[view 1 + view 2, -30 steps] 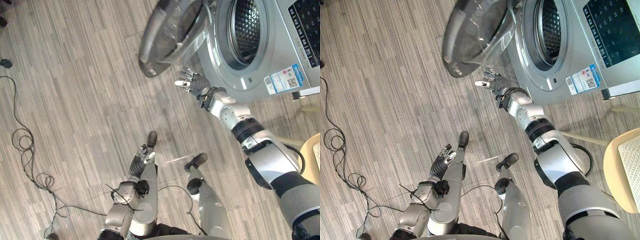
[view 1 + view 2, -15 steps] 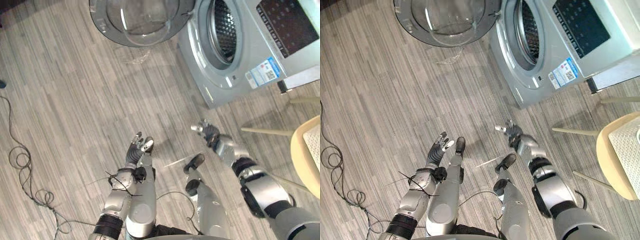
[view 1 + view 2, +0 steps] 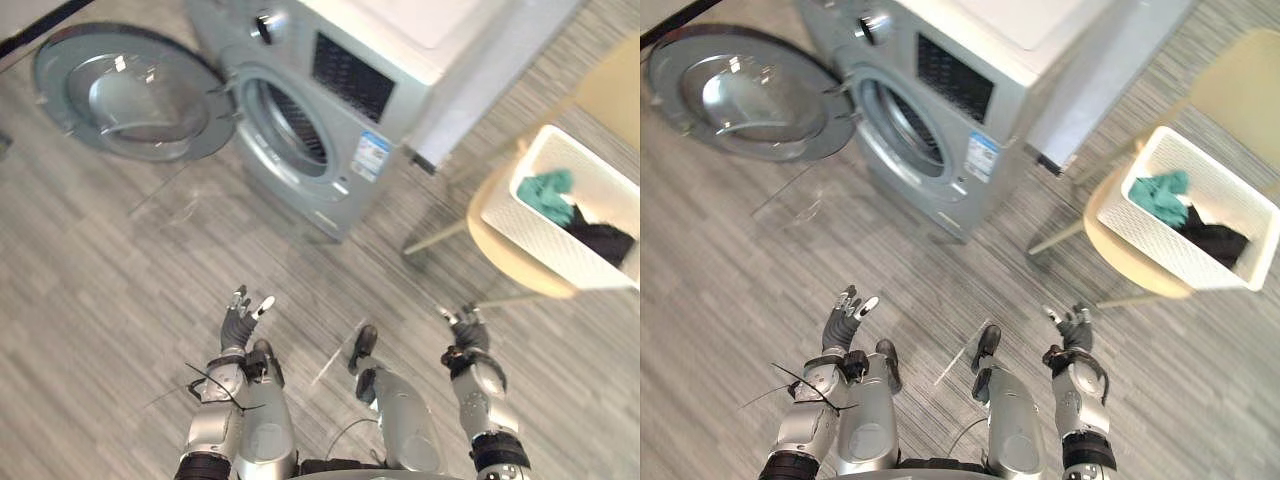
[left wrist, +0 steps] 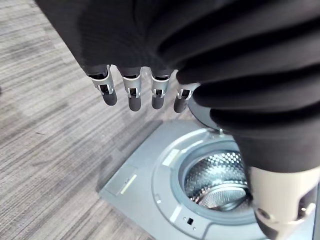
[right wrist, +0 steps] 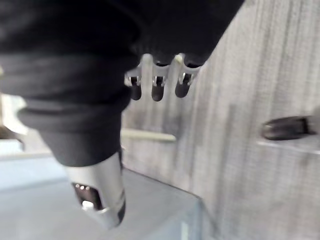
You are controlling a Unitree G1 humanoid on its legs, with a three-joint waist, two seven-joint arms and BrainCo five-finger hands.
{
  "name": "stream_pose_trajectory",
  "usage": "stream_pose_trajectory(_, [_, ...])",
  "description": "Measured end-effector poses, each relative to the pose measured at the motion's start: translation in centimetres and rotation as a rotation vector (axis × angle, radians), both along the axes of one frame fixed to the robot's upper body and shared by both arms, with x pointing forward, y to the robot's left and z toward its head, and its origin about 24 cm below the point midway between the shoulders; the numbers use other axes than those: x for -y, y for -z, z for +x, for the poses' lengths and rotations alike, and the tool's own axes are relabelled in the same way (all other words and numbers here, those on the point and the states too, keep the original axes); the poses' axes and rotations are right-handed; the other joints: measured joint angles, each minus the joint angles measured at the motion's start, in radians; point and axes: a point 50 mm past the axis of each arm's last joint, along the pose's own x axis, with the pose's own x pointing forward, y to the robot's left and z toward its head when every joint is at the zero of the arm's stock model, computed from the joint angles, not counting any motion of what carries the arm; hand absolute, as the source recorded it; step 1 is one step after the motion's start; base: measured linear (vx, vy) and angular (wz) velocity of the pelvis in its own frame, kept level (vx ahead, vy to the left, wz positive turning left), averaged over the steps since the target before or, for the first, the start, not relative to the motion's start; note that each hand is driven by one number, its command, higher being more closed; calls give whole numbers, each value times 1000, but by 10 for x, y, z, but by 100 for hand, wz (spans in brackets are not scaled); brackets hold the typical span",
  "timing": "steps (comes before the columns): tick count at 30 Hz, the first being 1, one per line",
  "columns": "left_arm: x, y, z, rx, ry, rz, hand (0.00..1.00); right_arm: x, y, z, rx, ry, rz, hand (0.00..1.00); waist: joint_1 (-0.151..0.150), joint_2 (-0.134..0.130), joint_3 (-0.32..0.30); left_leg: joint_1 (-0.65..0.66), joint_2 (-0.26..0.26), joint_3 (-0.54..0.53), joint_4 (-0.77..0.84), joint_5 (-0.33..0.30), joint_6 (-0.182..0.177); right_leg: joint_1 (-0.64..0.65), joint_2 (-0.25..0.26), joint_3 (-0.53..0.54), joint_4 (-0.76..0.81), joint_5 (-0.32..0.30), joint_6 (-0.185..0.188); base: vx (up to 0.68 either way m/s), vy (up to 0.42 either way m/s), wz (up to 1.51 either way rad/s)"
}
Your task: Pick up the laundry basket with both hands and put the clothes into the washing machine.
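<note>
A white laundry basket [image 3: 575,215] rests on a tan chair [image 3: 510,250] at the right, holding a teal garment [image 3: 548,192] and a dark one [image 3: 603,240]. The silver washing machine [image 3: 330,120] stands at the back, its round door [image 3: 125,90] swung wide to the left and the drum [image 4: 220,181] bare. My left hand [image 3: 238,318] hovers low over the floor, open, with its fingers [image 4: 131,95] straight. My right hand [image 3: 464,332] is also low and open, below the chair and well short of the basket. Neither hand holds anything.
Grey wood-grain floor [image 3: 90,260] lies between me and the machine. The chair's thin legs [image 3: 440,235] slant toward the machine's right corner. A pale panel [image 3: 490,60] runs along the machine's right side.
The whole view has swung, bringing the chair and basket into sight. My right hand has drawn back from the washer door and now hangs low in front of me. The left hand stays low.
</note>
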Motion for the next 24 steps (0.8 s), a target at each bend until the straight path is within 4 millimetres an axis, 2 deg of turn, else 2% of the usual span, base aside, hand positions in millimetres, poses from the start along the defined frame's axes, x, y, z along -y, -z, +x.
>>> stream_pose_trajectory(1, [-3, -6, 0, 26, -23, -5, 0, -1, -9, -2, 34, 21, -34, 0, 0, -2, -1, 31, 12, 57, 15, -7, 4, -26, -63, -62, 174, -31, -48, -66, 78, -116])
stream_pose_trajectory(2, [-7, -8, -1, 35, -35, -3, 0, -1, -10, -6, 38, 30, -43, 0, 0, -7, -5, 65, 13, 95, 18, -18, 7, -17, -113, -103, 317, -77, -67, -14, 50, -117])
stream_pose_trajectory(3, [-11, -6, -8, 27, -53, 2, 0, -4, -8, -9, 21, 25, -69, 0, 0, -12, -30, 106, 19, 146, 19, -29, 8, 26, -166, -149, 439, -154, -75, 22, 12, -113])
stream_pose_trajectory(4, [-15, -2, -16, 7, -70, 12, 0, -5, -8, -10, 7, 20, -105, 0, -1, -12, -72, 126, 28, 192, 19, -38, 9, 70, -196, -195, 486, -227, -74, 37, -49, -108])
stream_pose_trajectory(5, [-17, 0, -19, -5, -75, 19, 0, -4, -8, -11, 5, 21, -120, 0, -3, -13, -93, 133, 31, 215, 19, -41, 6, 83, -209, -214, 490, -254, -67, 36, -75, -105])
stream_pose_trajectory(6, [-17, 1, -20, -11, -80, 18, 0, -4, -13, -8, 18, 16, -148, 0, -5, -13, -114, 137, 38, 244, 28, -49, -5, 92, -211, -242, 455, -274, -41, 11, -117, -105])
stream_pose_trajectory(7, [-17, 3, -22, -18, -96, 5, 0, -1, -20, -2, 45, 11, -177, 0, -18, 3, -127, 132, 33, 255, 18, -54, -13, 104, -155, -245, 350, -285, -24, -60, -124, -141])
stream_pose_trajectory(8, [-15, 9, -26, -43, -113, -18, 0, 0, -26, 4, 64, 8, -199, 0, -22, 28, -150, 135, 36, 258, -55, -31, -17, 98, -78, -222, 218, -227, -5, -88, -117, -135])
stream_pose_trajectory(9, [-11, 13, -28, -57, -116, -38, 0, 1, -27, 4, 66, 13, -205, 0, -27, 41, -170, 141, 45, 280, -97, 8, -17, 95, -68, -235, 203, -223, -38, -48, -83, -115])
stream_pose_trajectory(10, [-9, 17, -30, -70, -118, -49, 0, 5, -29, 0, 73, 29, -217, 0, -40, 35, -193, 158, 34, 328, -131, 35, -37, 92, -123, -274, 290, -264, -77, 31, -65, -89])
stream_pose_trajectory(11, [-10, 16, -28, -69, -117, -44, 0, 7, -29, -3, 73, 41, -219, 0, -53, -2, -215, 186, 1, 376, -152, 49, -46, 111, -179, -260, 280, -270, 23, 52, -143, -109])
stream_pose_trajectory(13, [-9, 21, -28, -88, -127, -62, 0, 9, -35, 1, 97, 31, -237, 0, -57, 29, -227, 207, 45, 431, -146, 62, -55, 108, -102, -221, 211, -237, 15, 59, -179, -115])
stream_pose_trajectory(14, [-8, 22, -29, -92, -130, -69, 0, 8, -38, 1, 108, 25, -246, 0, -62, 46, -232, 236, 82, 460, -144, 71, -69, 120, -41, -188, 155, -219, -1, 110, -171, -109])
stream_pose_trajectory(16, [-10, 25, -31, -102, -146, -84, 0, 3, -42, 3, 122, -5, -274, 0, -68, 56, -234, 291, 145, 474, -105, 79, -62, 157, 33, -130, 114, -219, -12, 119, -205, -112])
stream_pose_trajectory(17, [-12, 26, -33, -104, -158, -84, 0, 1, -43, 4, 131, -16, -275, 0, -74, 55, -234, 298, 167, 440, -63, 97, -33, 171, 61, -99, 102, -217, -22, 120, -289, -110])
stream_pose_trajectory(18, [-12, 27, -35, -108, -172, -100, 0, -4, -47, 6, 154, -46, -279, 0, -73, 49, -233, 255, 184, 308, 33, 146, 52, 192, 86, -54, 75, -211, -35, 104, -240, -97])
stream_pose_trajectory(19, [-11, 28, -36, -110, -179, -108, 0, -7, -50, 8, 171, -59, -283, 0, -66, 49, -233, 222, 181, 220, 82, 159, 90, 202, 88, -31, 60, -210, -38, 130, -195, -117])
stream_pose_trajectory(20, [-8, 30, -36, -113, -177, -124, 0, -10, -56, 10, 205, -72, -290, 0, -50, 58, -233, 172, 131, 55, 149, 96, 59, 213, 98, 15, 40, -208, -46, 105, -30, -94])
stream_pose_trajectory(21, [-8, 31, -36, -111, -178, -125, 0, -11, -58, 11, 216, -81, -295, 0, -48, 61, -231, 144, 92, -17, 177, 67, 39, 221, 101, 32, 32, -211, -50, 144, 4, -90])
stream_pose_trajectory(22, [-9, 31, -37, -110, -182, -131, 0, -11, -59, 12, 221, -91, -298, 0, -47, 67, -225, 86, 4, -129, 219, 12, 6, 248, 106, 49, 11, -220, -64, 158, 19, -59])
stream_pose_trajectory(23, [-9, 32, -40, -112, -187, -130, 0, -11, -59, 12, 223, -93, -297, 0, -32, 69, -225, 41, -69, -165, 222, -25, 3, 275, 114, 68, -9, -225, -71, 212, 52, -60])
stream_pose_trajectory(24, [-10, 33, -42, -112, -191, -133, 0, -12, -63, 13, 243, -97, -297, 0, -15, 75, -222, 1, -124, -160, 196, -32, 8, 302, 125, 86, -31, -226, -68, 192, 70, -50])
